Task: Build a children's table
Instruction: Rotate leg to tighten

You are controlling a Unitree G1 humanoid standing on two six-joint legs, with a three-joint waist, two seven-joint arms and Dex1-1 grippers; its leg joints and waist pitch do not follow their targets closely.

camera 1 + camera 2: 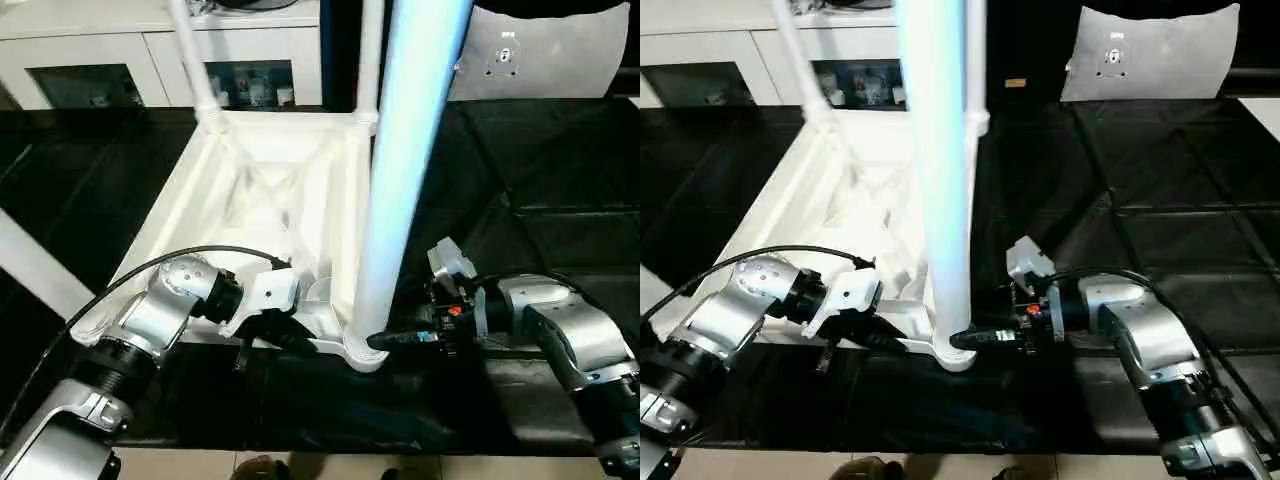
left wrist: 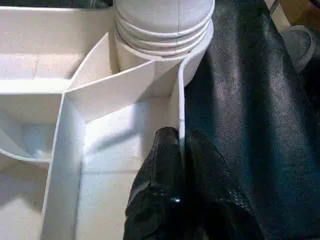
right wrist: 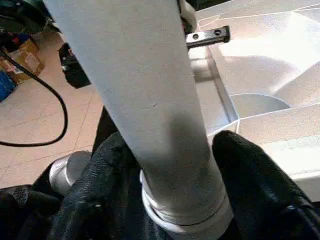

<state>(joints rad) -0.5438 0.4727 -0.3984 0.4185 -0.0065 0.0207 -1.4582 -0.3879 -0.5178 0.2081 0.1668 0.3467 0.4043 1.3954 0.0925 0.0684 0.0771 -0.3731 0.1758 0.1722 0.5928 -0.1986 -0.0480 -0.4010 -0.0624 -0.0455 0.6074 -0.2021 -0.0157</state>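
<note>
The children's table top (image 1: 160,235) lies upside down on the black mat, ribs and corner sockets facing up. Two white legs (image 1: 195,60) (image 1: 370,50) stand in the far sockets. Another leg (image 1: 30,265) slants away from the near left corner. A thick leg (image 1: 405,150) rises from the near right socket (image 1: 362,352). My left gripper (image 2: 181,140) is shut on the top's raised rim just beside that socket, one finger inside the rim and one outside. My right gripper (image 3: 170,145) grips the base of the near right leg (image 3: 150,100), a black finger pressed on either side.
A white cabinet with glass doors (image 1: 150,60) stands behind the table. A grey-white cushion (image 1: 540,55) leans at the back right. The black mat (image 1: 540,170) stretches to the right. A black cable (image 1: 200,255) arcs over my left forearm.
</note>
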